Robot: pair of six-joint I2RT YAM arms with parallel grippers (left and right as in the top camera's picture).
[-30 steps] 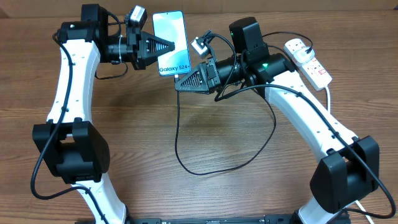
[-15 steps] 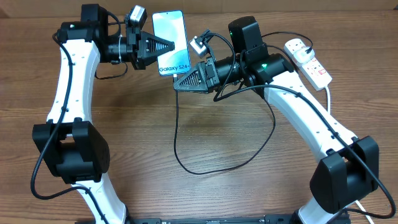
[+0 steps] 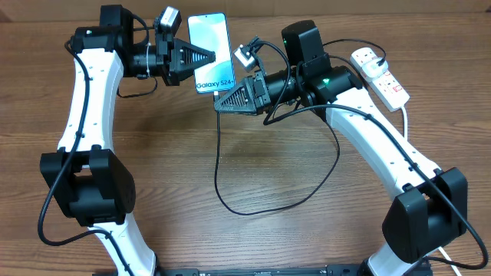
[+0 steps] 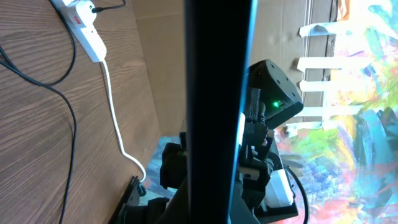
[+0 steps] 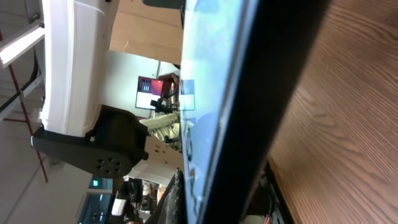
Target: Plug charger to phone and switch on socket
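At twelve o'clock, left pincer (image 3: 212,55) is gripping the slick-looking, rigid turquoise-screened smartphone (image 3: 210,34) edgewise; right pincer (image 3: 219,104) is pinching the limp thin black cable (image 3: 217,169) near its tip.

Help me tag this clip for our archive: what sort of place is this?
Probably a robotics lab or workshop: a white left arm and right arm work at a wooden table, with taped cardboard and a paint-splashed wall behind.

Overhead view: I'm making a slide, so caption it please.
Left gripper holds the phone by its edge; right gripper holds the charger at the phone's Galaxy-labelled end.
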